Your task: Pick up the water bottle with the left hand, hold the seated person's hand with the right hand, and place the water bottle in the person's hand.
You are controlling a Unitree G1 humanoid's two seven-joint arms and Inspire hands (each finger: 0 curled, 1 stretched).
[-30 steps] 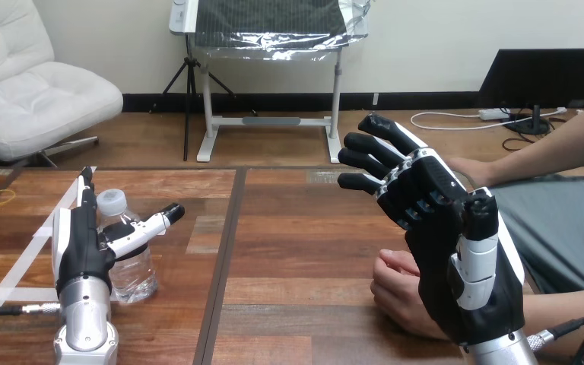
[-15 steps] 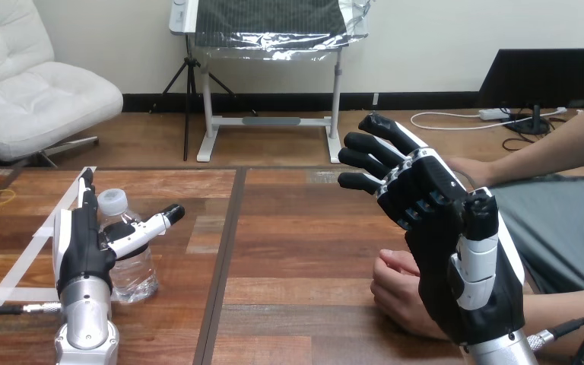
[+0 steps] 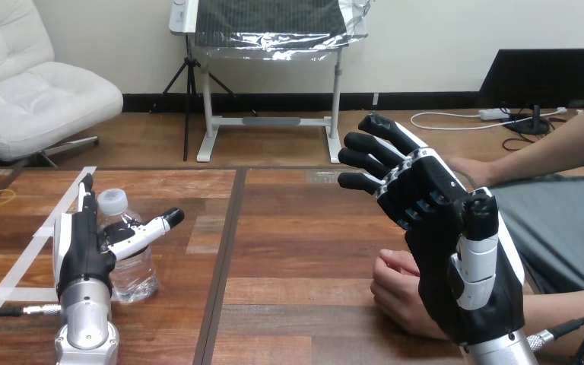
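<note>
Left hand open beside the bottle near the table's left edge, thumb out front — right hand spread, empty, above the person's hand

On table: water bottle left; person's hand right

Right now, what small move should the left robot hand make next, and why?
Probably curl the left robot hand round the bottle. Its fingers are straight at the bottle's left and its thumb reaches across the front, so the bottle stands on the table between them, not yet gripped.
</note>
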